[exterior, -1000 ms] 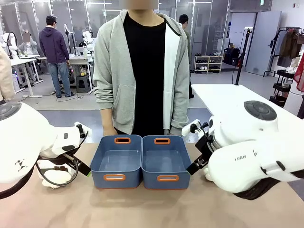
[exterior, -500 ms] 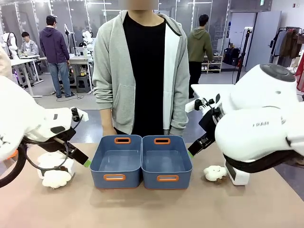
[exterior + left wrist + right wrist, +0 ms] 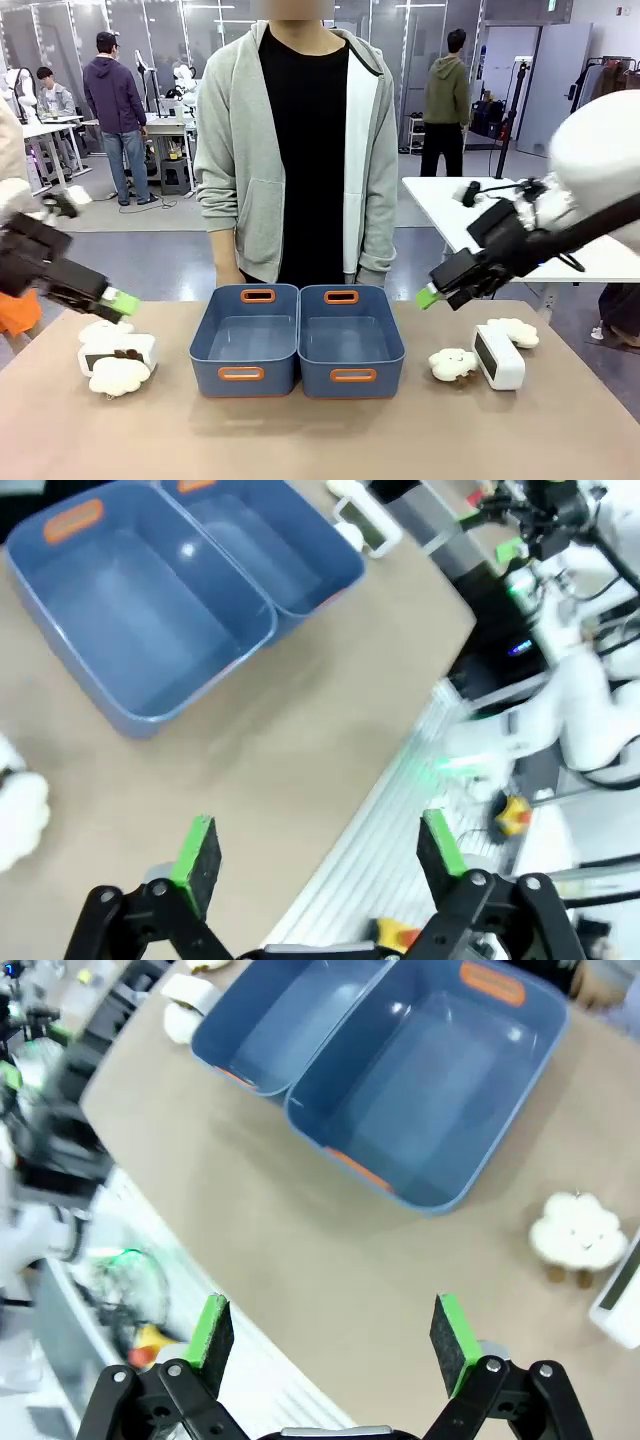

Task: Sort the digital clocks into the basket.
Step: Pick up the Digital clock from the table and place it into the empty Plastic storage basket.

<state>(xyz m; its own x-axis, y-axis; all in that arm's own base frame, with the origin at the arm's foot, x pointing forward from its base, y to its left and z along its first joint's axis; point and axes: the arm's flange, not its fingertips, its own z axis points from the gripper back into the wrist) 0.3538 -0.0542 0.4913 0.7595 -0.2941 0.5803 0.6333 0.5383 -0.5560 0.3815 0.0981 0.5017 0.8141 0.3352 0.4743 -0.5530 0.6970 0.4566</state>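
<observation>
Jaws of the left gripper (image 3: 320, 845) and right gripper (image 3: 335, 1335) stand wide apart, gripping nothing, above the table (image 3: 320, 440), one digital clock (image 3: 140, 348) lying left and another digital clock (image 3: 497, 357) right of the blue baskets (image 3: 298, 345).

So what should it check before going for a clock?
1. Grippers open and empty: ok; left gripper and right gripper both gape.
2. Basket has room: ok; both joined bins are empty.
3. Right clock free to grasp: ok, though plush toys sit close beside it.
4. Left clock free to grasp: not ok; other plush toys crowd it front and back.
5. Person clear of the bins: ok.
</observation>
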